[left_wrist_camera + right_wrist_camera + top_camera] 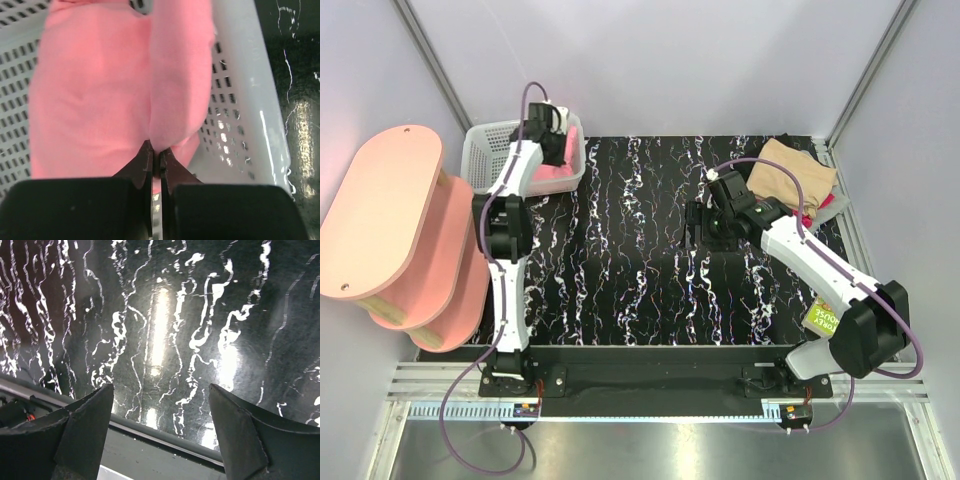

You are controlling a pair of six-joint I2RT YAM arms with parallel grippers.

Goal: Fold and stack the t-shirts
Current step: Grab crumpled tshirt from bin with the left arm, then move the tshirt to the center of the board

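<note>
Black white-veined bench [640, 270], one. Pink stool [390, 220], one, three oval tiers, off the bench's left edge. White slotted basket [480, 150], one, at the far left corner. Folded shirt pile [808, 188], one, at the far right corner: tan shirt [785, 165] on top, red shirt [823, 208] edge showing beneath. Pink shirt [100, 90], one, bunched inside the basket, long axis running straight away from the left pincer [155, 152], which is pressed together on its near fold. Green book [823, 316], one, near right edge. Right pincer [160, 395], spread wide above the bench.
</note>
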